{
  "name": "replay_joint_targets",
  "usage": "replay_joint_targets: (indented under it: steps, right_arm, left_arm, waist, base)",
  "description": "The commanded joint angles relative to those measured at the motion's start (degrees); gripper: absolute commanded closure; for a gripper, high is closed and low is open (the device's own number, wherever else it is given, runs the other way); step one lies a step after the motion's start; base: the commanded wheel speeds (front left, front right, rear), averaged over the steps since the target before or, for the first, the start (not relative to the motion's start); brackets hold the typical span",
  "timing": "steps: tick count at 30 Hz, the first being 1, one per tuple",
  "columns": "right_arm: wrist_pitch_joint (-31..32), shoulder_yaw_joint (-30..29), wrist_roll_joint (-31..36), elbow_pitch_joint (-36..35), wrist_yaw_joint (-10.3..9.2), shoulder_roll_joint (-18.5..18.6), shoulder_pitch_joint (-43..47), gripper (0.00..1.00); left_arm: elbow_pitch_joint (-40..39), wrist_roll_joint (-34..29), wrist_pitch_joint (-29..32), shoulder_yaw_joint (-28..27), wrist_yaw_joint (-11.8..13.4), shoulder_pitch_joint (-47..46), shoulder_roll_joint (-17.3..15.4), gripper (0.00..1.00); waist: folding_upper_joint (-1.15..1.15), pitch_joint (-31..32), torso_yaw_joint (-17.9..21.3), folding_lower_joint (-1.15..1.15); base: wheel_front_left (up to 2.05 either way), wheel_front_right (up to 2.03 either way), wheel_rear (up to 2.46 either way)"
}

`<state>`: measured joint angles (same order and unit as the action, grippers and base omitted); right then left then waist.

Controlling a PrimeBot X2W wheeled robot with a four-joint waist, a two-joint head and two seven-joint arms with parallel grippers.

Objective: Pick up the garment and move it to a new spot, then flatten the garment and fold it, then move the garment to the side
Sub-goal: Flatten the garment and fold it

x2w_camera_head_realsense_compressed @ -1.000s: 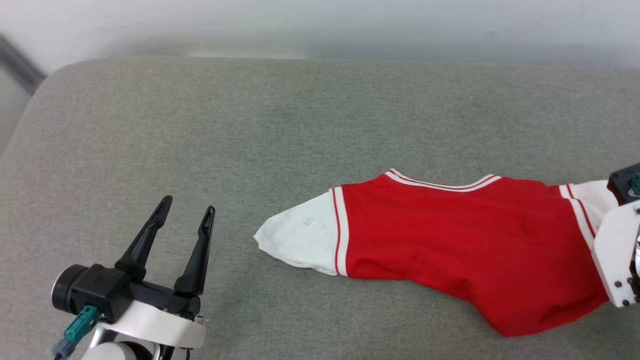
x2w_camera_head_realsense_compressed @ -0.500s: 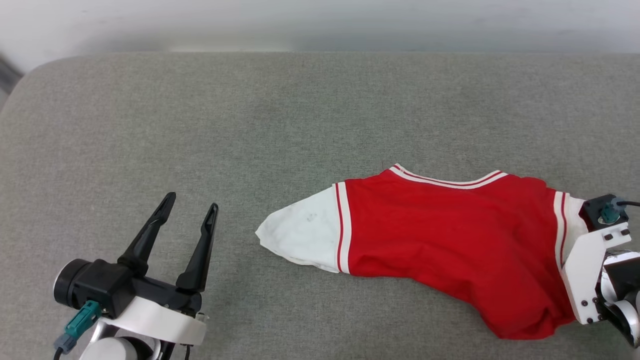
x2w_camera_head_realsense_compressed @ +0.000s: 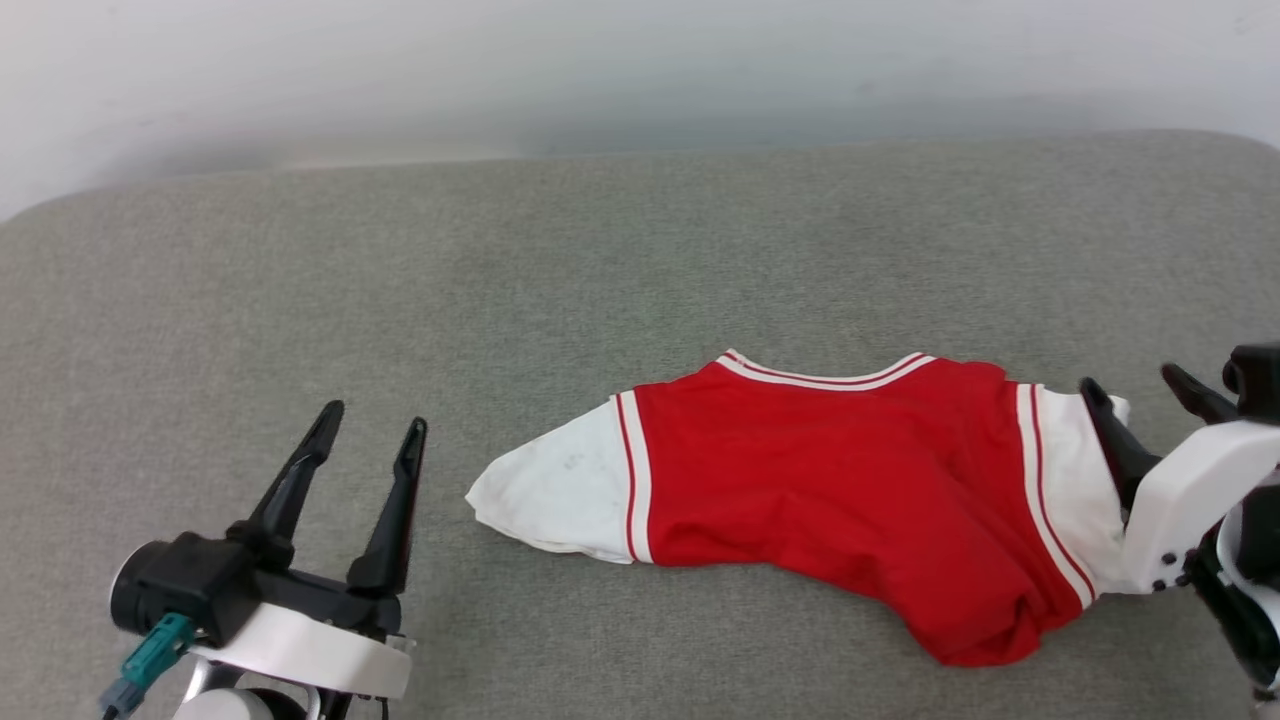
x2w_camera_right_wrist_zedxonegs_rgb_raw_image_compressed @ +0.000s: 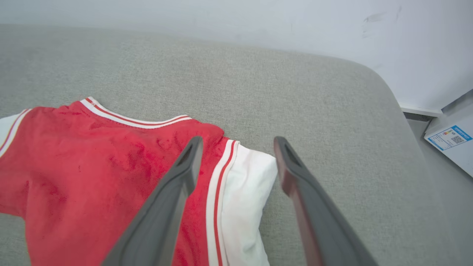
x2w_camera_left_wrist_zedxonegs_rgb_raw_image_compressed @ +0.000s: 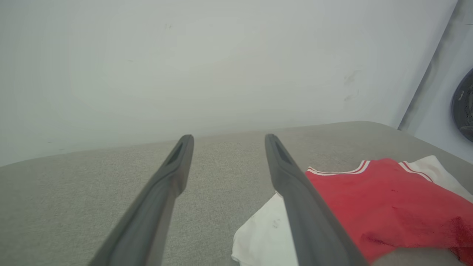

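Note:
The garment [x2w_camera_head_realsense_compressed: 830,490], a red jersey with white sleeves and striped trim, lies stretched across the grey cushion [x2w_camera_head_realsense_compressed: 560,280], collar toward the wall and hem bunched at the front right. No lettering shows on its upper face. My right gripper [x2w_camera_head_realsense_compressed: 1137,386] is open above the right white sleeve [x2w_camera_right_wrist_zedxonegs_rgb_raw_image_compressed: 244,192], its fingers [x2w_camera_right_wrist_zedxonegs_rgb_raw_image_compressed: 184,170] straddling that sleeve's end without holding it. My left gripper [x2w_camera_head_realsense_compressed: 372,420] stands open at the lower left, a short way from the left sleeve [x2w_camera_head_realsense_compressed: 550,490], with nothing between its fingers. In the left wrist view the garment [x2w_camera_left_wrist_zedxonegs_rgb_raw_image_compressed: 388,207] lies to the right of the fingers [x2w_camera_left_wrist_zedxonegs_rgb_raw_image_compressed: 284,170].
A pale wall [x2w_camera_head_realsense_compressed: 640,70] runs behind the cushion. The cushion's rounded right edge [x2w_camera_right_wrist_zedxonegs_rgb_raw_image_compressed: 391,111] drops off to a floor with a white labelled box [x2w_camera_right_wrist_zedxonegs_rgb_raw_image_compressed: 449,138]. Bare grey fabric spreads left of and behind the garment.
My right gripper has opened and let go of the right sleeve, which now lies on the cushion. The head camera has shifted, so the whole scene sits differently. The left gripper is unchanged.

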<state>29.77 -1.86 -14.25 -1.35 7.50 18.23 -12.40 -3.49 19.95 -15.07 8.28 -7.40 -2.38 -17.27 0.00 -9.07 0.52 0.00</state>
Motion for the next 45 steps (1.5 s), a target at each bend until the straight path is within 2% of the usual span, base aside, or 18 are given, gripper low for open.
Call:
replay_joint_targets:
  steps: [1,5,9,12,15,18,23,28,34,38,39,40,41,45]
  right_arm:
    - [-2.1,0.0,-0.5,-1.8,-0.02,-1.0,1.3,0.0]
    - [-10.6,-1.2,-1.0,-7.4,-0.03,-4.2,4.2,0.0]
    - [-20.5,-3.3,0.4,-10.2,-0.03,-8.3,7.0,0.0]
    - [-27.0,-5.0,0.9,-10.9,-0.02,-11.6,7.7,0.0]
    - [-31.1,-5.2,0.6,-10.6,-0.02,-13.4,8.9,0.0]
    - [-33.2,-4.7,1.3,-10.0,-0.02,-14.0,9.1,0.0]
    - [-34.7,-5.5,2.0,-8.3,-0.02,-14.5,8.5,0.0]
    - [-35.9,-5.0,2.6,-6.4,-0.02,-15.0,7.5,0.0]
    - [-37.4,-3.8,2.3,-4.8,-0.02,-15.3,5.9,0.0]
    - [-38.3,-3.6,2.4,-3.8,-0.02,-15.3,5.1,0.0]
    - [-38.4,-3.6,2.5,-3.6,-0.02,-15.4,5.1,0.0]
    - [-38.4,-3.6,2.8,-3.3,-0.02,-15.4,5.1,0.0]
    - [-38.5,-3.6,2.9,-3.0,-0.02,-15.4,5.0,0.0]
    - [-38.6,-3.9,3.7,-2.3,-0.02,-15.4,5.1,0.0]
  left_arm:
    - [0.3,0.3,-0.1,-0.9,-0.1,0.9,0.5,0.0]
    - [1.3,0.2,-0.1,-1.7,-0.1,1.2,1.4,0.0]
    - [3.5,0.5,0.4,-0.4,-0.1,1.5,0.7,0.0]
    - [4.5,1.7,3.8,2.9,-0.1,0.5,-1.2,0.0]
    - [5.8,2.7,9.7,4.7,-0.1,-1.0,-3.8,0.0]
    - [6.5,3.5,16.8,5.6,0.1,-2.6,-6.1,0.0]
    - [5.1,5.1,30.9,4.9,3.0,-4.6,-9.0,0.0]
    - [1.1,7.3,43.4,5.3,4.5,-5.5,-11.3,0.0]
    - [-2.2,7.0,53.2,6.4,6.1,-5.0,-14.4,0.0]
    - [-1.9,6.9,56.9,6.7,7.0,-4.2,-15.7,0.0]
    - [-1.6,7.2,57.6,6.9,7.1,-3.9,-15.7,0.26]
    - [-1.5,7.5,57.9,6.8,7.3,-3.8,-15.6,0.76]
    - [-1.5,7.7,57.7,6.4,7.6,-3.8,-15.4,1.0]
    - [-1.5,7.5,54.8,5.4,8.7,-4.1,-14.5,1.0]
  waist:
    - [0.0,0.7,0.9,0.0]
    - [0.0,1.2,2.5,0.0]
    - [0.0,1.0,4.0,0.0]
    - [0.0,0.1,5.1,0.0]
    - [0.0,-1.3,6.0,0.0]
    - [0.0,-2.8,6.9,0.0]
    - [0.0,-5.2,7.9,0.0]
    - [0.0,-7.5,8.5,0.0]
    - [0.0,-10.0,9.4,0.0]
    - [0.0,-11.0,9.7,0.0]
    - [0.0,-11.1,9.8,0.0]
    - [0.0,-11.2,9.8,0.0]
    - [0.0,-11.2,9.8,0.0]
    - [0.0,-10.4,9.2,0.0]
  base:
    - [0.0,0.0,0.0]
    - [0.0,0.0,0.0]
    - [0.0,0.0,0.0]
    - [0.0,0.0,0.0]
    - [0.0,0.0,0.0]
    - [0.0,0.0,0.0]
    - [0.0,0.0,0.0]
    - [0.0,0.0,0.0]
    - [0.0,0.0,0.0]
    - [0.0,0.0,0.0]
    - [0.0,0.0,0.0]
    - [0.0,0.0,0.0]
    - [0.0,0.0,0.0]
    - [0.0,0.0,0.0]
